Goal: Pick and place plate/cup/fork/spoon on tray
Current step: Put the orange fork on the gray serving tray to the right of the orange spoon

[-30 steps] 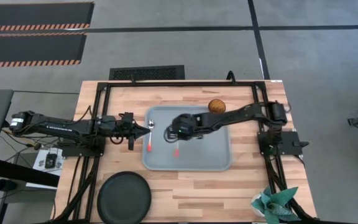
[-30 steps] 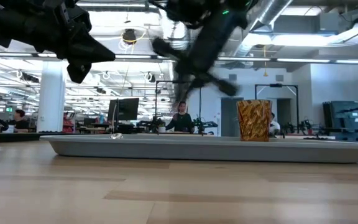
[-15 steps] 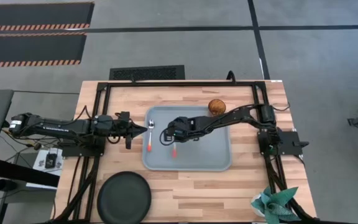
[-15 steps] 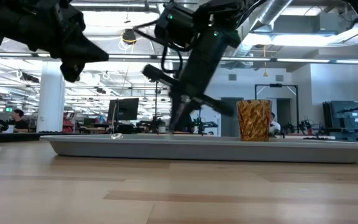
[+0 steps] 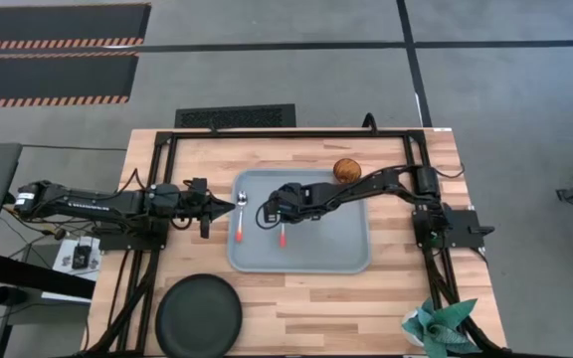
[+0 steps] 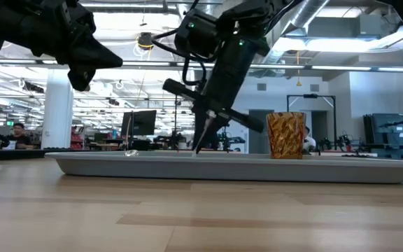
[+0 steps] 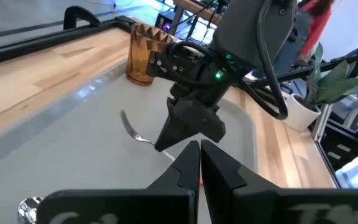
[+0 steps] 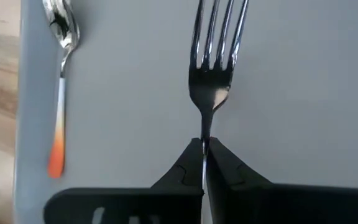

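The pale blue-grey tray (image 5: pixel 346 254) lies mid-table. The spoon (image 5: pixel 241 213) lies flat along its left side. My right gripper (image 5: pixel 267 215) is low over the tray's left half, shut on the fork (image 8: pixel 213 68), whose orange-red handle (image 5: pixel 281 239) points toward the near edge. The amber cup (image 5: pixel 345 170) stands upright at the tray's far edge; on or beside the rim, I cannot tell. The black plate (image 5: pixel 199 313) rests on the table near the front left. My left gripper (image 5: pixel 207 209) is shut and empty just left of the tray. My right gripper pinches the fork's thin silver neck (image 8: pixel 204 134), just behind the tines, between its two fingertips. The fingers slant down from the right, and the fork runs across them with its tines toward the far edge. The fingertips (image 6: pixel 198 142) are down at the tray; whether the fork rests there, I cannot tell.
A green plant (image 5: pixel 436 328) stands at the table's near right corner. Black frame rails (image 5: pixel 157 179) run along the table's left, far and right sides. Bare wood shows between the tray and the near edge. People and desks show in the room beyond.
My right gripper has come down onto the tray with the fork and shifted a little toward the table's left edge, staying shut on it. The spoon, cup and plate have stayed where they were.
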Tool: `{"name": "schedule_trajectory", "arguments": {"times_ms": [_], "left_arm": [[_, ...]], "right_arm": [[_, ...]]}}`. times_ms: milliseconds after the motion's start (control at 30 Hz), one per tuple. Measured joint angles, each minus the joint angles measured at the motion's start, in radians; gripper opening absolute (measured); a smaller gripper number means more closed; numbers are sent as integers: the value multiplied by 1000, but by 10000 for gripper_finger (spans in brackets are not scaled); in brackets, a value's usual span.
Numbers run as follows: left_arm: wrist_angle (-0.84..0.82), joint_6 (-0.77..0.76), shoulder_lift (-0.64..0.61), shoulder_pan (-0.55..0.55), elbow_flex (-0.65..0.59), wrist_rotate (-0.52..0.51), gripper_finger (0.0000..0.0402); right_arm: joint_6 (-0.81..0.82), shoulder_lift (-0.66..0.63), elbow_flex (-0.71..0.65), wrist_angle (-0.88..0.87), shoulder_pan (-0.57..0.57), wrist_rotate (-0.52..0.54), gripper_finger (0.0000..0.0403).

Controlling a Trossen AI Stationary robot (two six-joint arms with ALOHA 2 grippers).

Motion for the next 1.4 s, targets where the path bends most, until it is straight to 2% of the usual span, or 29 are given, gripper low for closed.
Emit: {"name": "schedule_trajectory", "arguments": {"times_ms": [267, 600, 867, 933, 1067, 1267, 1400], "left_arm": [[-5, -1, 0, 0, 0, 0, 0], [-24, -9, 0, 0, 0, -3, 0], [-30, -35, 0, 0, 0, -21, 0], [-33, -45, 2, 0, 0, -21, 0], [-39, -93, 22, 0, 0, -40, 0], [-17, -142, 85, -6, 1, -52, 0], [-21, -142, 141, -26, 32, -122, 0]], "right_arm": [[16, 46, -1, 18, -1, 0, 58], [51, 44, -1, 5, -2, 6, 63], [-35, -8, -2, -33, -9, 1, 91], [-92, -43, 0, -25, -14, -2, 97], [-320, -124, 0, -24, -25, -60, 92], [-713, -264, -37, -19, 18, -66, 16], [-861, -384, -158, 84, 38, -122, 13]]}}
